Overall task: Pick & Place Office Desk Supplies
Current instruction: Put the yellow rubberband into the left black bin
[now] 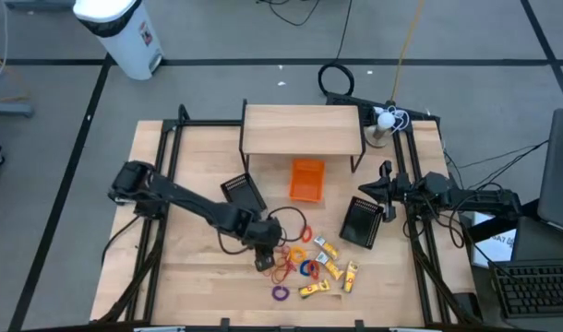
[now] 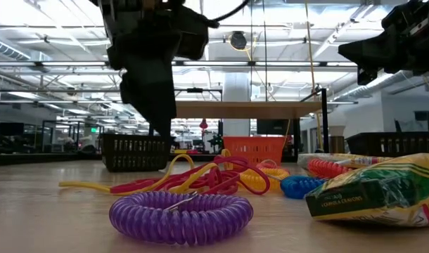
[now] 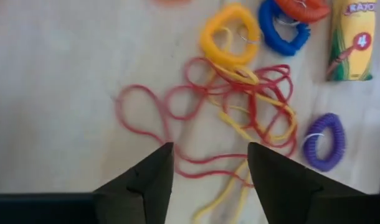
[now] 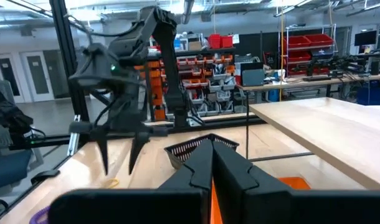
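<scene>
My left gripper hangs spread over the rubber bands near the table's front edge; I should drop straight and pinch one loop only.

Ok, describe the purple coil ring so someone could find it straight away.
Start at the wooden table, at the pile of loose supplies beneath the left gripper. The purple spiral plastic ring lies alone at the pile's near edge, clear of the tangled red and yellow rubber bands.
</scene>
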`<control>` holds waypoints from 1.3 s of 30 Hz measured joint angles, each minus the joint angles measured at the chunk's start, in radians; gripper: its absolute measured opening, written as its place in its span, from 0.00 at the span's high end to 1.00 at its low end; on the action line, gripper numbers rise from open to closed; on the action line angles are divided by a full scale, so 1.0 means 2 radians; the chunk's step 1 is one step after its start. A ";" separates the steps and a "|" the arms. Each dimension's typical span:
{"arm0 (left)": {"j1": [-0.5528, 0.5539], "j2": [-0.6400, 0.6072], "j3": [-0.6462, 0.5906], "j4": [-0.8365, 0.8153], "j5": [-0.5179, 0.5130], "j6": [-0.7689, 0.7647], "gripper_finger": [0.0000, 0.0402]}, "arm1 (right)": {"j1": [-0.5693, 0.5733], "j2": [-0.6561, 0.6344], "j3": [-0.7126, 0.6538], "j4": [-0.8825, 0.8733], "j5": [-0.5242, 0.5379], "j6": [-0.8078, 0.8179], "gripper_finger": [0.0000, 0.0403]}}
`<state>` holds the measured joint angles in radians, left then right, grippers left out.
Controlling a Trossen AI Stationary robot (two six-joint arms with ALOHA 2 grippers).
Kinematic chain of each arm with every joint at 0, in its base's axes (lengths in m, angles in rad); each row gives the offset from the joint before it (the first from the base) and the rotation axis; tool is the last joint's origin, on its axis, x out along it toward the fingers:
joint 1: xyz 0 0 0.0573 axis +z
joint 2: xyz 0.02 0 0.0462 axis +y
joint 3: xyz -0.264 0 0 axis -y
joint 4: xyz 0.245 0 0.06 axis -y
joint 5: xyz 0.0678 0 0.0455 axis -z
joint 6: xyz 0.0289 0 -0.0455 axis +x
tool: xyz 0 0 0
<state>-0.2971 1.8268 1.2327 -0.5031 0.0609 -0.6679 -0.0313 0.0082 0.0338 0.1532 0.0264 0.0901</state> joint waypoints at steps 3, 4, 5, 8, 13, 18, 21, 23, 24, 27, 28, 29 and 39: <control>-0.001 0.013 0.001 -0.001 0.014 -0.029 0.46 | 0.000 0.000 0.000 0.000 0.000 0.000 1.00; 0.000 0.019 0.001 0.001 0.015 -0.040 0.46 | 0.000 0.000 0.000 0.000 0.000 0.000 1.00; 0.000 0.022 0.001 0.003 0.020 -0.051 0.46 | 0.000 0.000 0.000 0.000 0.001 0.000 1.00; 0.003 0.033 0.001 0.008 0.044 -0.066 0.46 | 0.000 0.000 0.000 0.000 0.002 0.000 1.00; 0.008 0.044 0.001 0.032 0.089 -0.072 0.46 | 0.000 0.000 0.000 0.000 0.003 0.000 1.00; 0.008 0.041 0.001 0.074 0.107 -0.070 0.46 | 0.000 0.000 0.000 0.000 0.003 0.000 1.00; 0.008 0.042 0.001 0.078 0.108 -0.074 0.46 | 0.000 0.000 0.000 0.000 0.003 0.000 1.00; 0.010 0.044 0.001 0.069 0.102 -0.079 0.46 | 0.000 0.000 0.000 0.000 0.003 0.000 1.00; 0.012 0.044 0.001 0.069 0.102 -0.079 0.46 | 0.000 0.000 0.000 0.000 0.003 0.000 1.00; 0.019 0.043 0.001 0.071 0.103 -0.086 0.46 | 0.000 0.000 0.000 0.000 0.003 0.000 1.00; 0.021 0.043 0.001 0.070 0.106 -0.087 0.46 | 0.000 0.000 0.000 0.000 0.003 0.000 1.00; 0.023 0.043 0.001 0.069 0.110 -0.087 0.46 | 0.000 0.000 0.000 0.000 0.003 0.000 1.00; 0.032 0.063 0.001 0.079 0.153 -0.095 0.46 | 0.000 0.000 0.000 0.003 0.003 -0.004 1.00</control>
<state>-0.2326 1.9538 1.2350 -0.3454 0.3665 -0.8573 -0.0315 0.0088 0.0336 0.1591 0.0332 0.0822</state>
